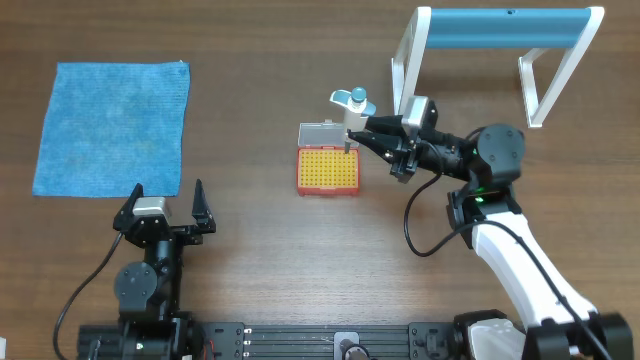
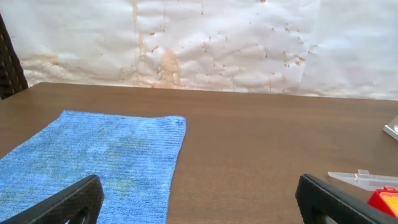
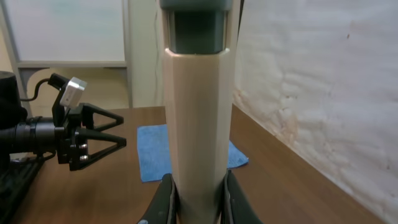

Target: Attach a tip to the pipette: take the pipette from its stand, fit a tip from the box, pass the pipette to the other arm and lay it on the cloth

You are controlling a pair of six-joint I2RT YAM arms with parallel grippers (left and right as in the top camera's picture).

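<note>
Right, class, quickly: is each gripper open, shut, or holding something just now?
Left gripper: open, holding nothing.
Right gripper: shut on the pipette.

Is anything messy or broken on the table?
Nothing stands out. The cloth lies flat, the tip box sits open and level, and the right gripper holds the pipette beside the box.

Bright, even light falls from above on the table (image 1: 260,260) in the top view, and the shadows beside the stand (image 1: 500,28) are faint and soft. In the left wrist view the wall (image 2: 249,43) glows pale and the wood carries a dull sheen. The pipette (image 3: 196,124), close to the right wrist camera, is evenly lit.
</note>
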